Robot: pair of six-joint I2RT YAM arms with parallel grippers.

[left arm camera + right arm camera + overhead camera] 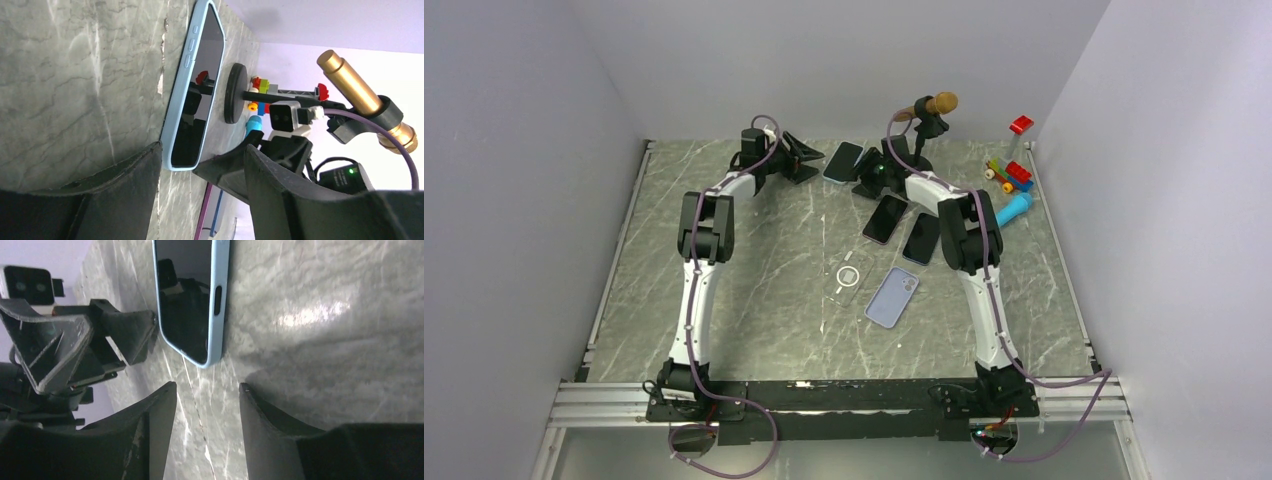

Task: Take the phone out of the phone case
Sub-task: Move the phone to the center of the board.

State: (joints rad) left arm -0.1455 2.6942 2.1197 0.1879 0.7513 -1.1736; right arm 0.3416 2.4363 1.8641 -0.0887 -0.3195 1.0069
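The phone in its light blue case (843,161) lies flat, screen up, at the back middle of the table. My left gripper (807,160) is just left of it, open and empty. In the left wrist view the phone (197,85) lies just beyond the gap between the open fingers of that gripper (202,155). My right gripper (870,172) is just right of the phone, open and empty. In the right wrist view the phone's corner (192,300) lies just ahead of that gripper (207,387). Neither gripper touches the phone.
A microphone (936,105) on a black stand is behind the right gripper. A purple-edged phone (885,218), a dark phone (921,238), a lavender phone (892,297) case and a clear case (848,277) lie mid-table. Toy bricks (1014,172) are at the back right.
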